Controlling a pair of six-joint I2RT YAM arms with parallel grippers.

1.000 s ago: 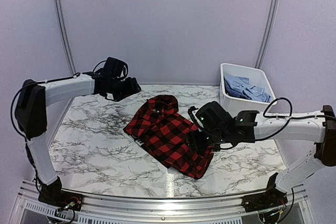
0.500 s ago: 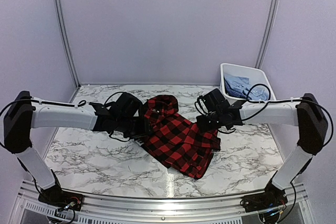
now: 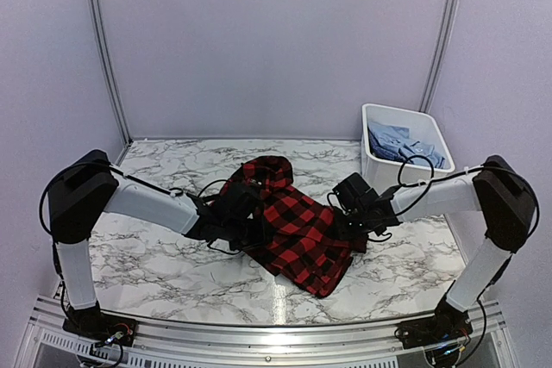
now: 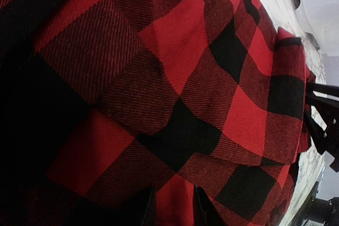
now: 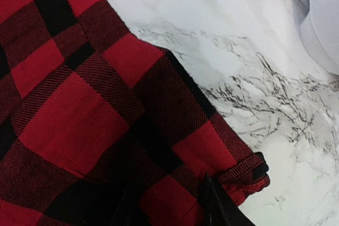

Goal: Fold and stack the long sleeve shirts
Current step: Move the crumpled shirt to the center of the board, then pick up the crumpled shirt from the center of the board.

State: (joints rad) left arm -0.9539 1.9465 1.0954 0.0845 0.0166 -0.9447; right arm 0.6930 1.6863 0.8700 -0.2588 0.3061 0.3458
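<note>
Red-and-black checked flannel makes up the checked shirt (image 3: pixel 297 217), which lies crumpled on the marble table (image 3: pixel 155 256) between the two grippers. Its collar end points away from the arm bases and its lower hem points toward them.

Left gripper (image 4: pixel 174 209): lowered onto the left edge of the checked shirt. In the left wrist view the cloth fills the picture. The two dark fingers (image 4: pixel 147 211) stand at a narrow gap with flannel lying unpinched below the gap, so this gripper does not hold the checked shirt.

Right gripper (image 5: pixel 169 207): lowered onto the right edge of the checked shirt. In the right wrist view the flannel lies flat under and ahead of the fingers (image 5: pixel 213 200), with cloth between them. The fingertips are cut off by the picture edge, so whether they clamp the cloth cannot be told. A hemmed cuff (image 5: pixel 249 175) lies just beside the right-hand finger, on bare marble.

White tub (image 3: pixel 373 161): stands beyond and to the right of the right gripper, near the far right corner of the table, apart from the checked shirt. Light blue shirts (image 3: pixel 404 146) lie heaped inside it.
</note>
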